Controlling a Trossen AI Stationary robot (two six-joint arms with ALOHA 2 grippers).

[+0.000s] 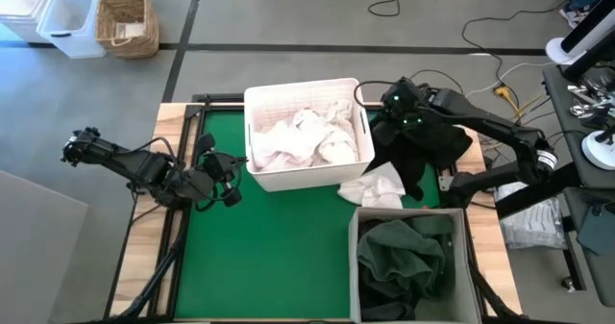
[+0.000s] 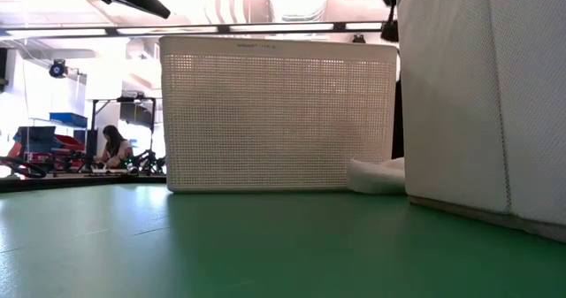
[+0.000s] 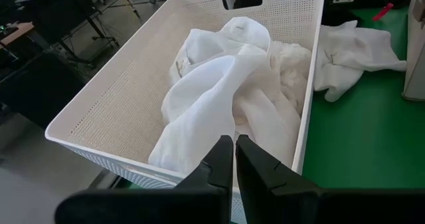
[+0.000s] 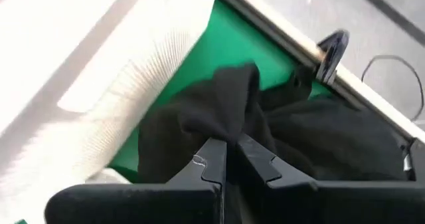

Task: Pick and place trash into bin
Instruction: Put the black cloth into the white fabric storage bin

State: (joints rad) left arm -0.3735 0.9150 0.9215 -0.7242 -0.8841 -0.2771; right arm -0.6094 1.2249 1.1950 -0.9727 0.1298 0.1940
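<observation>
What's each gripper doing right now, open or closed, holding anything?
Left gripper: closed, empty, beside the white tub.
Right gripper: closed on the black cloth, next to the tub.

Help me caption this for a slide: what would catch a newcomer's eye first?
The white tub at the middle of the green table, heaped with white sheets. Beside it, the right gripper pinches a black garment at the tub's right end, with one white sheet loose on the table below it. A grey bin at the near right holds a dark green garment, and the left gripper waits shut at the tub's left.
</observation>
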